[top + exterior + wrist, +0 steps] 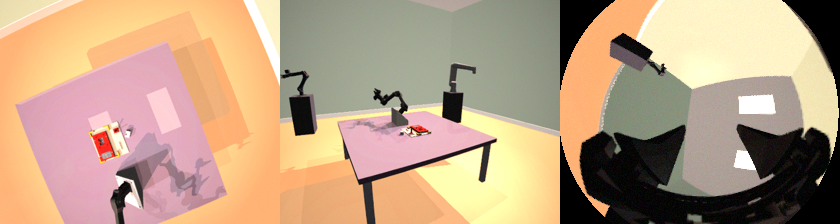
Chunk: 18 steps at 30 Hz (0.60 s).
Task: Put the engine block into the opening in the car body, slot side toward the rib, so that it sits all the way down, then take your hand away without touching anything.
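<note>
Lowering the open claw (375,92) (711,127), its fingers apart and unloaded, calls for a square, centred grip on the small block (128,134) (401,133), likely the engine, beside the car body (109,146) (419,128); match its slot to the rib before pressing.

No Readable Lettering

We can read no words, labels, brands, numbers or signs in any of the three views. The small dark and grey marks on the red piece (106,145) (419,129) over the counter (76,102) (432,150) are too small and blurred for us to tell as print.
</note>
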Tool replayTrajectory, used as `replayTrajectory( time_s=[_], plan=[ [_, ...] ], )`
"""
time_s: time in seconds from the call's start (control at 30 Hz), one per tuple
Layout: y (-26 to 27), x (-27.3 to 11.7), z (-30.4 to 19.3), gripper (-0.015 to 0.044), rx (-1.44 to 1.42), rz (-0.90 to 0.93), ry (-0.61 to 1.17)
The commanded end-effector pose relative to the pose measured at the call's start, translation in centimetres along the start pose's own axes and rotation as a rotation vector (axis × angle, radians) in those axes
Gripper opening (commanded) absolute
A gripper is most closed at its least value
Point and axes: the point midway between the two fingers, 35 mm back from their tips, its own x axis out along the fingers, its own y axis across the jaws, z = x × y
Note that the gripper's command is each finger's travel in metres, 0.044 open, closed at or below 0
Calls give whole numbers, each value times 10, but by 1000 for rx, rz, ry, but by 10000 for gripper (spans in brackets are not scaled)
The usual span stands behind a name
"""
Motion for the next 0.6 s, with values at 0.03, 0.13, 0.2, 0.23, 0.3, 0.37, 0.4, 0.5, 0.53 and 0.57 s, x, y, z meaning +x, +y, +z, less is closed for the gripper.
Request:
replayTrajectory(
  time_s=[0.03,0.13,0.2,0.23,0.3,0.37,0.4,0.5,0.53,0.57],
  plan=[
    [-1,1,0,440,3,-1,-1],
    [-14,11,4,440,49,-18,-17],
    [-24,19,8,440,92,-31,-33],
    [-27,22,11,440,116,-35,-42],
    [-35,29,16,440,165,-45,-60],
    [-43,35,22,440,217,-49,-79],
    [-47,39,26,440,249,-49,-90],
    [-61,49,38,440,347,-48,-127],
    [-66,52,42,440,379,-47,-140],
    [-71,56,46,440,411,-46,-152]
  ],
)
